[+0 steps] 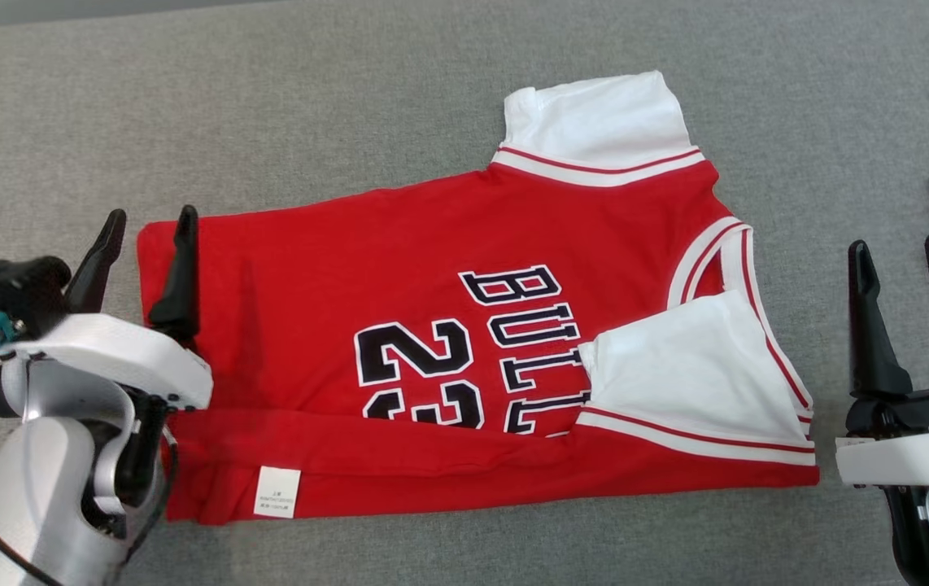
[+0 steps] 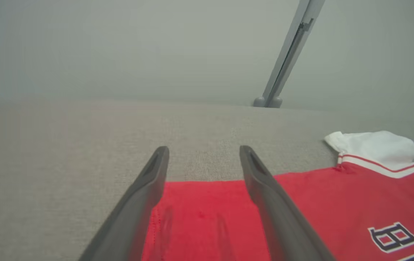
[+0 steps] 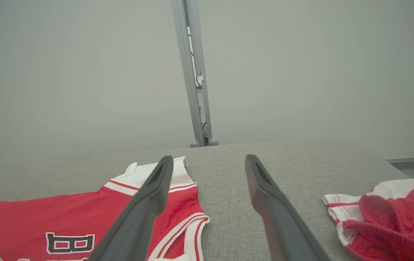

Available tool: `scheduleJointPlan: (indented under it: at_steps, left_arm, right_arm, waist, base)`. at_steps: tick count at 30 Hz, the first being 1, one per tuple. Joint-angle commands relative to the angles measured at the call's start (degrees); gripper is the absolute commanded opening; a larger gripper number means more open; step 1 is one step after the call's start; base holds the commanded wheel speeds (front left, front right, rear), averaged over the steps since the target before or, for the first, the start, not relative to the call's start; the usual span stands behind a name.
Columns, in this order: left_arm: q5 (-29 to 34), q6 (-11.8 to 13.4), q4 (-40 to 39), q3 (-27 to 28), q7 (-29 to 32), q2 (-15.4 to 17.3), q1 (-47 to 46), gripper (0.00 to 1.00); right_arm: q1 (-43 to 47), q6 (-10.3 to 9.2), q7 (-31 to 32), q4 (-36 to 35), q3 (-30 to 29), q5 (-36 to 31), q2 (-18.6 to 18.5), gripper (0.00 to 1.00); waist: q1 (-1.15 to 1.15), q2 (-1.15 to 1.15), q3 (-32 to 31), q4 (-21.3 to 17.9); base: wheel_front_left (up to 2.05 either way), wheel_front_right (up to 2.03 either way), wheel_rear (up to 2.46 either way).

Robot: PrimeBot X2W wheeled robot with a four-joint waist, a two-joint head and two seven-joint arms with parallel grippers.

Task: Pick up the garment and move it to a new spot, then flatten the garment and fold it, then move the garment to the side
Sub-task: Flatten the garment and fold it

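Garment [image 1: 432, 342]: red jersey, flat on grey surface [image 1: 351, 98], near long edge already folded up. Folding step judged under way. Left gripper [image 1: 151, 214] spread over hem corner. Right gripper [image 1: 896, 242] spread, beside neck end, clear of cloth. Next fold calls for both pinching edges.
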Motion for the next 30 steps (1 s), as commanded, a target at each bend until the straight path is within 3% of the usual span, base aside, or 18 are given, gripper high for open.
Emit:
scheduleJointPlan:
  at_steps: [1, 6, 14, 15, 17, 25, 30]
  left_arm:
    - [-1.5, -1.0, 3.1, 0.6, 1.5, 0.6, -1.9, 1.0]
    - [-5.4, -4.0, 12.6, 2.4, 5.2, 2.3, -6.4, 1.0]
    - [-11.0, -8.6, 19.1, 3.9, 8.3, 2.9, -8.8, 0.99]
    - [-11.5, -9.2, 19.6, 4.0, 8.3, 2.7, -9.1, 0.78]
    - [-12.0, -10.2, 20.5, 3.5, 9.0, 2.7, -9.5, 0.0]
    - [-10.8, -11.1, 20.7, 2.3, 8.0, 2.6, -11.7, 0.0]
    - [-9.6, -12.0, 20.5, 0.1, 7.6, 1.1, -14.7, 0.0]
  right_arm:
    - [-1.0, -0.02, -0.6, 0.6, 0.1, 0.5, -0.2, 1.0]
    - [-2.3, -0.02, -1.5, 2.4, 1.0, 1.1, 0.0, 1.0]
    - [-4.8, -0.02, -2.4, 5.5, 0.7, 2.3, -1.2, 1.0]
    - [-5.4, -0.02, -2.4, 5.7, 0.7, 2.5, -1.7, 1.0]
    - [-6.8, -0.02, -2.4, 6.3, 0.7, 3.2, -2.6, 1.0]
    - [-18.0, -0.02, -1.7, 10.7, -0.4, 7.4, -9.2, 1.0]
    - [-29.3, -0.02, 0.7, 19.6, 1.4, 11.1, -15.3, 1.0]
  waist:
    - [0.0, 0.0, 1.9, -1.3]
    - [0.0, 0.0, 4.3, -2.7]
    - [0.0, 0.0, 5.8, -2.9]
    - [0.0, 0.0, 6.0, -2.9]
    - [0.0, 0.0, 6.2, -2.9]
    - [0.0, 0.0, 7.2, -2.4]
    - [0.0, 0.0, 8.5, 0.5]
  base:
    - [0.0, 0.0, 0.0]
    - [0.0, 0.0, 0.0]
    - [0.0, 0.0, 0.0]
    - [0.0, 0.0, 0.0]
    - [0.0, 0.0, 0.0]
    - [0.0, 0.0, 0.0]
    - [0.0, 0.0, 0.0]
